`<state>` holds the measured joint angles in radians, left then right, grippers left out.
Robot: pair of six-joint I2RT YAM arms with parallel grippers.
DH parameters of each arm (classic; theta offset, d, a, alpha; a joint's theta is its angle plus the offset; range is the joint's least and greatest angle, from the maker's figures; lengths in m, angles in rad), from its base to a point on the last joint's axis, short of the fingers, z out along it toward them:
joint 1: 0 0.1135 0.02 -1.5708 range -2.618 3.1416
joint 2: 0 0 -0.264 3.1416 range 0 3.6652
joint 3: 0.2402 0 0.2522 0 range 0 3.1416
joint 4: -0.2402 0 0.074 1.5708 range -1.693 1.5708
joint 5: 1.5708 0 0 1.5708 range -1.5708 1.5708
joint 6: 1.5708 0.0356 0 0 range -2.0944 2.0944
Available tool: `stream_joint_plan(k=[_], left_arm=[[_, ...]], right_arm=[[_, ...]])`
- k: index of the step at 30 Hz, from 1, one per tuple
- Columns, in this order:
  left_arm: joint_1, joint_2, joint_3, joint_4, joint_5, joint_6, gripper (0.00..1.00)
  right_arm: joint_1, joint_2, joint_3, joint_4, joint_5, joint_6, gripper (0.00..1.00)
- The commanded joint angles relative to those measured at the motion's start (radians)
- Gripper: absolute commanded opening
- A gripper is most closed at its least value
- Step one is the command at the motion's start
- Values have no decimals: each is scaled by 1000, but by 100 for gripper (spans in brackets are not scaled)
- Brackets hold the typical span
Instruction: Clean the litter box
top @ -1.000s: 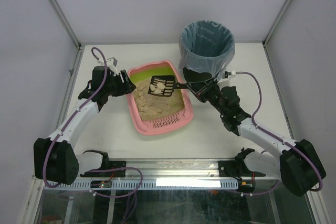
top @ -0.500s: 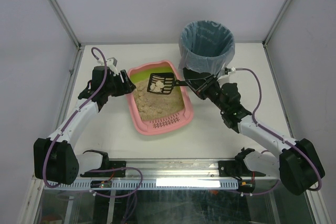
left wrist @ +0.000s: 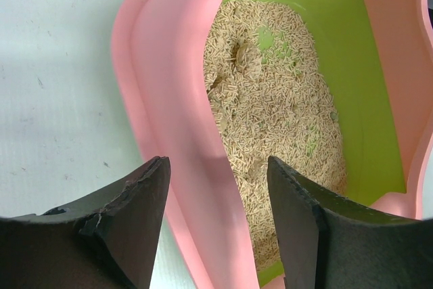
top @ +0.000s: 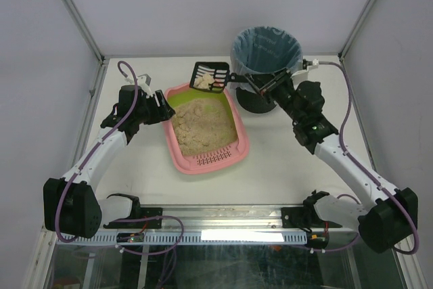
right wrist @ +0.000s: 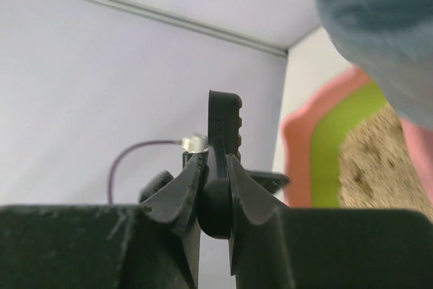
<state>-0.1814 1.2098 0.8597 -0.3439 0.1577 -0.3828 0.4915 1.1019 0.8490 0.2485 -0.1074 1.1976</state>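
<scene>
A shallow pink litter box (top: 173,145) sits at the middle of the white table (top: 135,167), between the two arms, its slotted ledge (top: 211,161) toward the arm bases. Beige sandy litter (top: 203,126) covers most of its floor, with the lime-green inner wall showing at the far end. The left gripper (top: 164,109) is open astride the box's left wall, one jaw outside it and one over the litter. The right gripper (top: 245,80) is clenched on the handle of a small black slotted scoop (top: 208,76), held in the air above the box's far rim and just left of a round black bin (top: 257,99). Pale clumps (top: 211,82) lie in the scoop. The bin, lined with a blue bag (top: 267,49), stands at the table's far right.
</scene>
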Motion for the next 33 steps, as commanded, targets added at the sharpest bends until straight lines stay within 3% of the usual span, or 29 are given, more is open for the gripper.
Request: stream_joint_plan(k=[1, 8, 20, 33], left_arm=[[8, -23, 29, 32, -8, -7, 61], [9, -41, 25, 31, -16, -4, 61], [8, -54, 95, -11, -23, 10, 65], [9, -51, 131, -4, -15, 8, 69]], right_arm=[[-61, -39, 186, -40, 27, -13, 0], [-209, -3, 343, -106, 0, -46, 0], [-469, 37, 307, 3, -153, -238, 2], [-502, 73, 259, 84, -238, -657, 0]])
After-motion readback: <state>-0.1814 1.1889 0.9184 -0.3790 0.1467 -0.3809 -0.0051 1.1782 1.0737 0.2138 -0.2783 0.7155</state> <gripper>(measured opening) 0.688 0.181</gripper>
